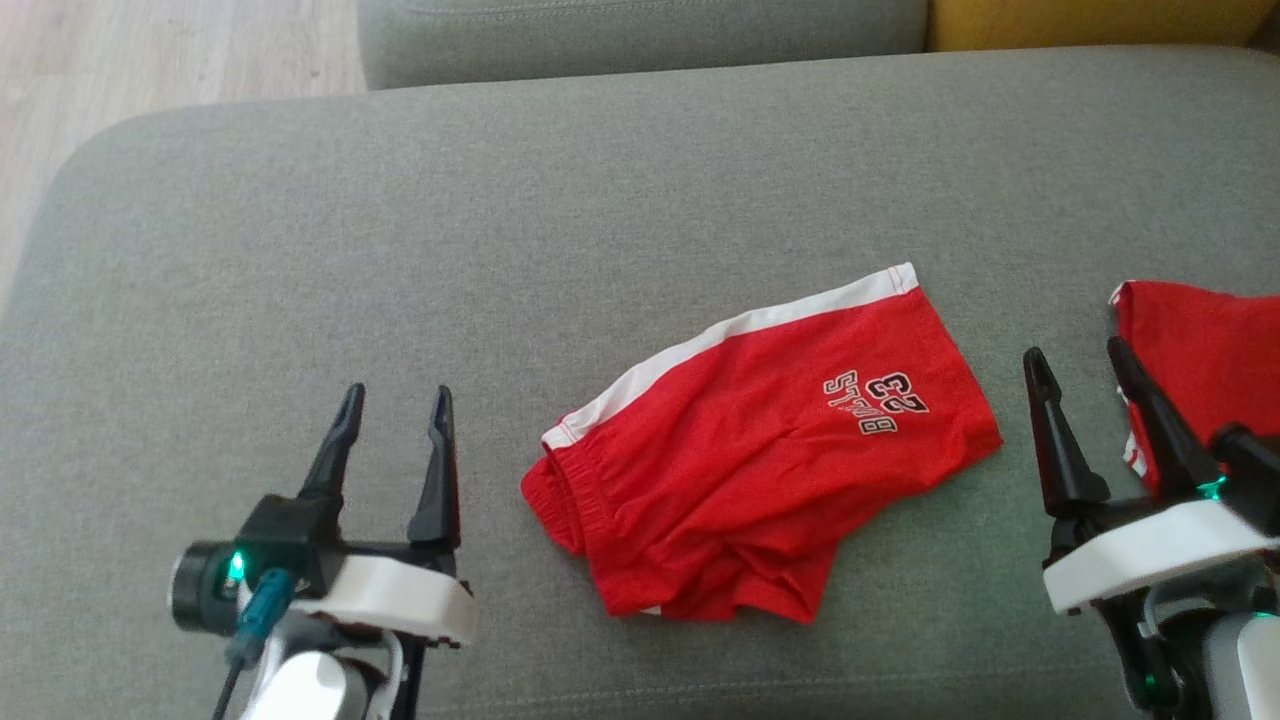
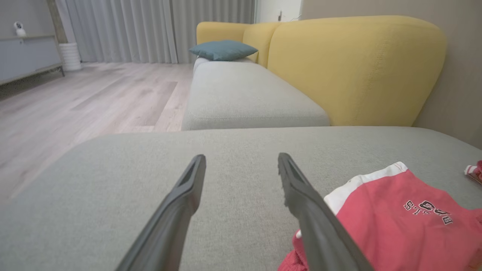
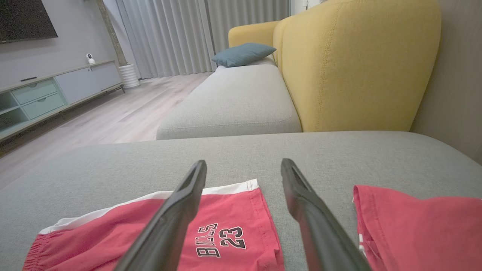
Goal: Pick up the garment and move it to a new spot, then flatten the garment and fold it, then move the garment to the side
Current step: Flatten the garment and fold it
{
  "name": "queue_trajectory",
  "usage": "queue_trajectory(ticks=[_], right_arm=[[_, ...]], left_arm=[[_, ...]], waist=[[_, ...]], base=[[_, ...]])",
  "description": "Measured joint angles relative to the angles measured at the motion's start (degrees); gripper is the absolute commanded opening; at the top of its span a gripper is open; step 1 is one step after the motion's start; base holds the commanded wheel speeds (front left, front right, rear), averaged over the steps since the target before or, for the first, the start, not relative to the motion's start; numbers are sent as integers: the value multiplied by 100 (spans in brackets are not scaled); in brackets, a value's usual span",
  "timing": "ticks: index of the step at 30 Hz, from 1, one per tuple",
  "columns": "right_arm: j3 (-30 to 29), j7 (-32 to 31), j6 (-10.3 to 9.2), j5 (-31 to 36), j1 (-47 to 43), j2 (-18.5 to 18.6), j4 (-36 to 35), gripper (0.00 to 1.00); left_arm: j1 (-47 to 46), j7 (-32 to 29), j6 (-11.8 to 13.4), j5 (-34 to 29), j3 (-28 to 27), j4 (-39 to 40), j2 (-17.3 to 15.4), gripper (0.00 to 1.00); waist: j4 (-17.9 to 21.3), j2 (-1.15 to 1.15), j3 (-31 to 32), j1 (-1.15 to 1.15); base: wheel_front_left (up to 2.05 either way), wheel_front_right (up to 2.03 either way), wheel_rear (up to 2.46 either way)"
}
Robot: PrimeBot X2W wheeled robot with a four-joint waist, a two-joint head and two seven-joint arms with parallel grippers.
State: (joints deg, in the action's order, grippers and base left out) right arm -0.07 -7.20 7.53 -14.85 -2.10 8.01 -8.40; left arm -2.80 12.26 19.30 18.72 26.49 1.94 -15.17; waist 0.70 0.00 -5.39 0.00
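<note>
A: Start big. What carries everything?

B: The grey sofa seat (image 1: 300, 250), broad and flat. The red shorts (image 1: 760, 450) lie on it right of centre, toward the near edge. A second red garment (image 1: 1200, 350) sits at the right edge, apart from the shorts.

A: How do the shorts run?

B: Slantwise. Their long axis goes from near-left to far-right. The gathered waist end (image 1: 560, 490) points near-left and the leg hem (image 1: 960, 380) far-right. A white stripe (image 1: 740, 330) lines the far edge, and the near edge is rumpled.

A: And the hands?

B: The left hand (image 1: 397, 392) hovers just left of the waist end, fingers spread wide and holding nothing. The right hand (image 1: 1073, 350) stands just right of the hem corner, between the shorts and the second garment. It is wide and empty too.

A: Which is nearer?

B: Hard to separate. The shorts lie between them, one end beside each. I judge the left would reach right for the waist and the right would reach left for the hem.

A: How far along?

B: They look doubled, leg on leg, so probably the move aside is what's left. The risk is the right hand snagging the other garment close by it.

A: Anything smaller?

B: A black print (image 1: 875, 400) near the hem.
</note>
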Motion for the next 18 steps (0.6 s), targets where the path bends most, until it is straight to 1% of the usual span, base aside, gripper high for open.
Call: queue_trajectory(ticks=[5, 10, 18], right_arm=[[-10, -47, 0, 14, -81, -8, -52, 100], [-20, -85, 0, 14, -229, -35, -55, 100], [-26, -88, 0, 13, -225, -46, -111, 100]], left_arm=[[5, 54, 91, -109, -108, 53, -115, 100], [14, 53, 92, -107, -109, 55, -116, 100], [18, 44, 90, -73, -103, 55, -119, 100]], waist=[[15, 0, 63, 0], [38, 0, 80, 0], [54, 0, 67, 0]], base=[[0, 0, 0], [0, 0, 0], [0, 0, 0]])
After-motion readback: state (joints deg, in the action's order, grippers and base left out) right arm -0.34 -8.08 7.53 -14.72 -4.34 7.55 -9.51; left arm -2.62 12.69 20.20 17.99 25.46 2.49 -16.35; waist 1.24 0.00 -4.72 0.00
